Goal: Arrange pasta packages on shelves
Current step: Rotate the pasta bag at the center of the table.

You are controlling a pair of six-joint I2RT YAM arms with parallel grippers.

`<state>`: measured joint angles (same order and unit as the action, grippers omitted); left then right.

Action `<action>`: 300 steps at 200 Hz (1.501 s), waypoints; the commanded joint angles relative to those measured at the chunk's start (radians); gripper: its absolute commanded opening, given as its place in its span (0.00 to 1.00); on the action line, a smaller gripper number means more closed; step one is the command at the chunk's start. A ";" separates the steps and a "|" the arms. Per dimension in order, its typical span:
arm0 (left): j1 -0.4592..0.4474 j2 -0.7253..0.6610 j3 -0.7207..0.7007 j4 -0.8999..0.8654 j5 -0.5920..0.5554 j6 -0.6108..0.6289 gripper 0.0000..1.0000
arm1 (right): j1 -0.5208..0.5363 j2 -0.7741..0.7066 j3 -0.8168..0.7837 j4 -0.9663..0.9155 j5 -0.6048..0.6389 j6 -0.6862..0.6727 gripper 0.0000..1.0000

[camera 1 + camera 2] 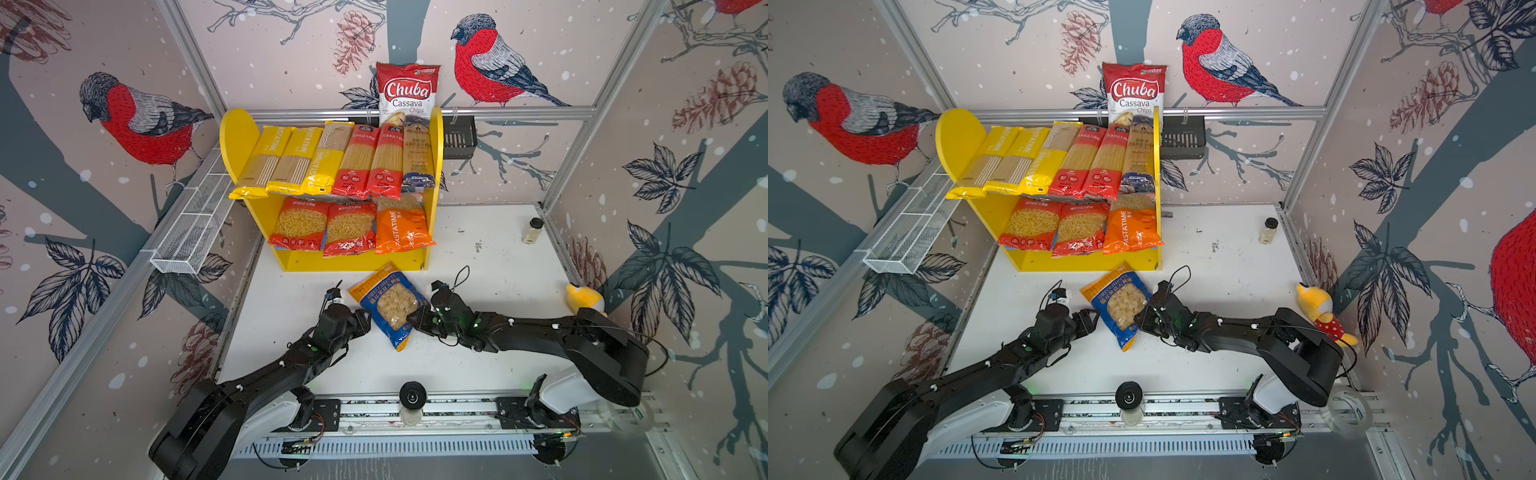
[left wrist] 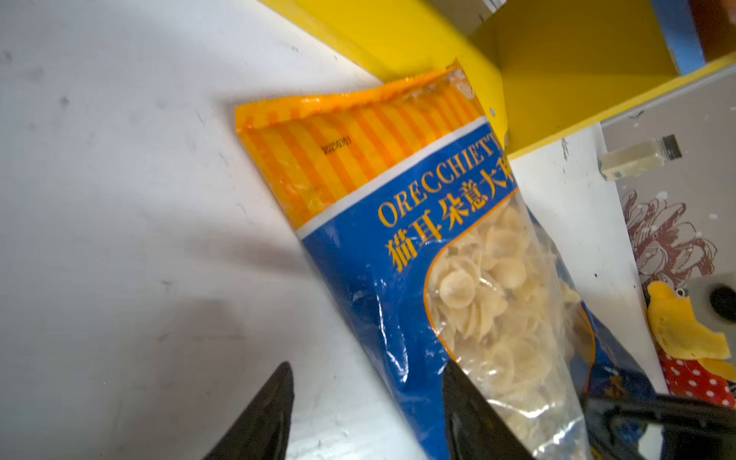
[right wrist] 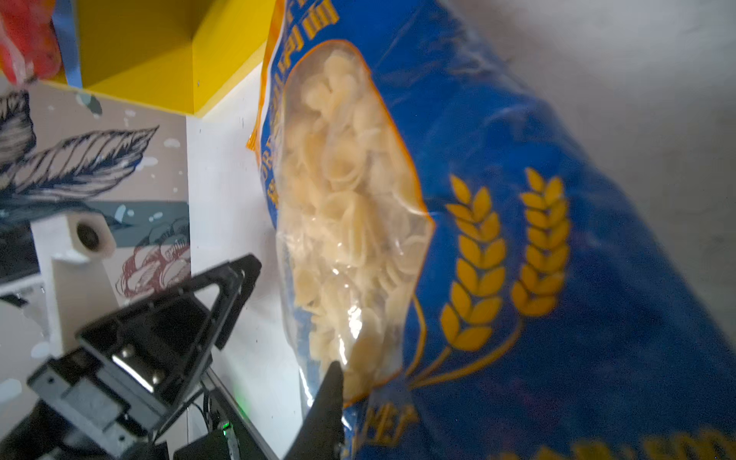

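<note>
Stretching low and forward off the near rail (image 1: 457,405) with both arms, elbows bent, wrists turned in toward each other. Flanking the blue-yellow bag (image 1: 388,305) with the left gripper (image 1: 368,322) and the right gripper (image 1: 415,320), one at each long edge. Holding the left jaws apart, straddling the bag's edge. Showing only one right finger (image 3: 326,410) against the plastic, so not telling whether those jaws are gripping or parted. Finding the bag lying slantwise on the white table (image 1: 478,365), just before the shelves (image 1: 245,137). Carrying six long packs (image 1: 357,162) on the upper board and three squarer bags (image 1: 349,228) below. Standing behind, a chips bag (image 1: 407,91) and a black basket (image 1: 459,139); hanging at left, a wire basket (image 1: 195,228); sitting at right, a jar (image 1: 533,230) and a plush toy (image 1: 582,297). Closing round, bird-papered walls (image 1: 137,120).
</note>
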<state>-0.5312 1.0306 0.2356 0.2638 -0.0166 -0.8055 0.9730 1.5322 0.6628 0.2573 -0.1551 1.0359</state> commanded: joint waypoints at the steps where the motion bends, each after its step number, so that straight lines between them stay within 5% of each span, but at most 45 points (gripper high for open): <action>1: 0.034 -0.005 0.046 -0.005 0.030 0.068 0.59 | 0.004 0.030 0.038 -0.047 -0.158 -0.120 0.33; 53: 0.036 -0.078 0.087 -0.173 0.089 0.047 0.69 | -0.067 -0.056 0.010 -0.149 -0.180 -0.254 0.53; 137: -0.006 -0.202 -0.095 -0.040 0.176 -0.167 0.73 | -0.260 -0.090 0.003 -0.158 -0.187 -0.321 0.72; 257: -0.004 0.013 -0.099 0.176 0.142 -0.147 0.73 | -0.379 0.052 0.016 -0.099 -0.206 -0.361 0.80; 300: 0.056 0.089 -0.065 0.212 0.141 -0.089 0.72 | -0.277 0.137 0.084 -0.069 -0.223 -0.340 0.56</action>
<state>-0.5072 1.0882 0.1413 0.4164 0.1291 -0.9497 0.6403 1.6382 0.7166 0.1402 -0.3534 0.6838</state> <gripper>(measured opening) 0.718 0.637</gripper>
